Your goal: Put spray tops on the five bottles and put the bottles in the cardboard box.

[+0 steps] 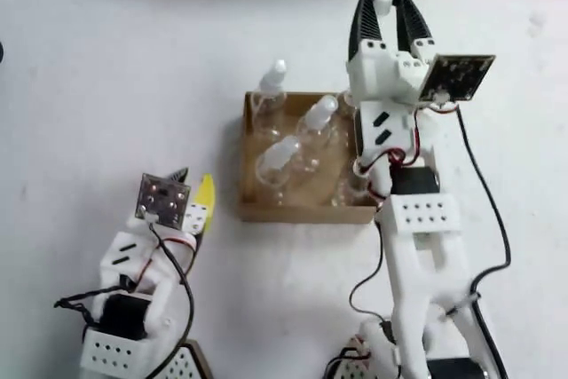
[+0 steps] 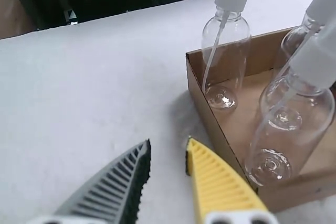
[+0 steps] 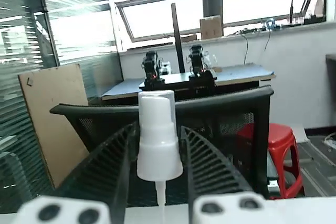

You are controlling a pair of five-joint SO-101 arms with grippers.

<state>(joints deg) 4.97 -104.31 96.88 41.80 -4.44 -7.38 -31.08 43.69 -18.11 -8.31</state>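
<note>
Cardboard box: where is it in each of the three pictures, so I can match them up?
High view: the cardboard box sits at mid-table.
Left wrist view: the box lies just beyond the open left gripper.
Right wrist view: the camera faces the room, past the spray top held in the right gripper.
Shared landmark: the capped bottle in the box's corner, seen in the high and left wrist views.

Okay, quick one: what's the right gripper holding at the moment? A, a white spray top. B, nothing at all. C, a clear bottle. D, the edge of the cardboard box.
A: in the right wrist view the right gripper is shut on a white spray top, whose thin tube hangs down below it.
</note>
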